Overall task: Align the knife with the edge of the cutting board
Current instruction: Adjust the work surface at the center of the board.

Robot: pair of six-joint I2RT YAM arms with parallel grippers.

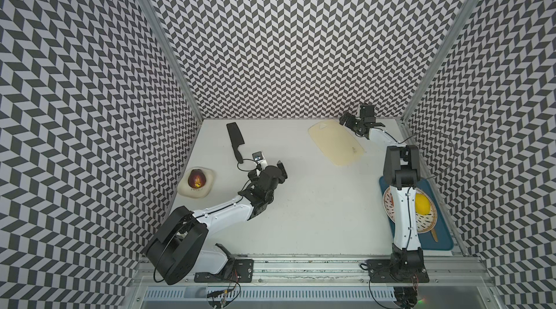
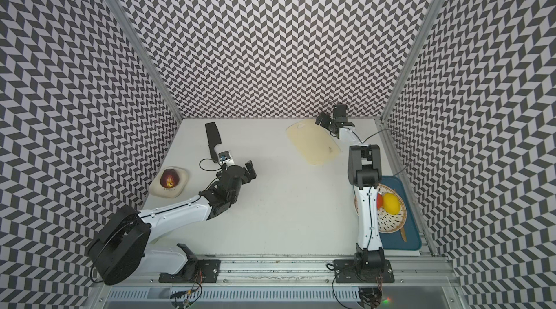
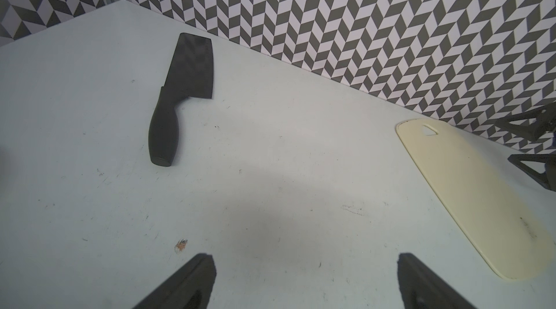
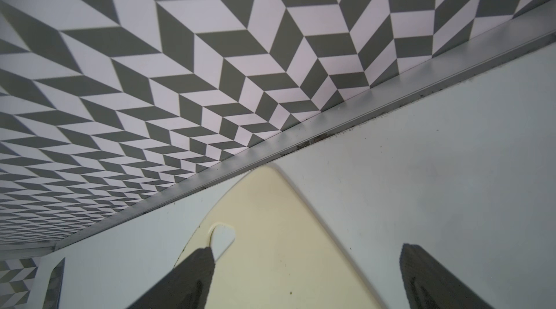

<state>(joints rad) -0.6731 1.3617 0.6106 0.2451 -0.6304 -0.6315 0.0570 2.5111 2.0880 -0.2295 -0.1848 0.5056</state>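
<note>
2 grippers, jaws apart, empty. All-black cleaver-style knife [image 1: 235, 139] lies flat near far-left corner, well apart from pale cream rectangular cutting board [image 1: 335, 143]; handle points toward nearer left gripper [image 3: 305, 258]; right gripper [image 4: 307, 249] hovers at board's holed end.

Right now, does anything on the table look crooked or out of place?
The cutting board lies slanted, not square with the back wall, and has faint dark marks near one end. The knife lies far off by the other back corner, nowhere near the board's edge.
</note>
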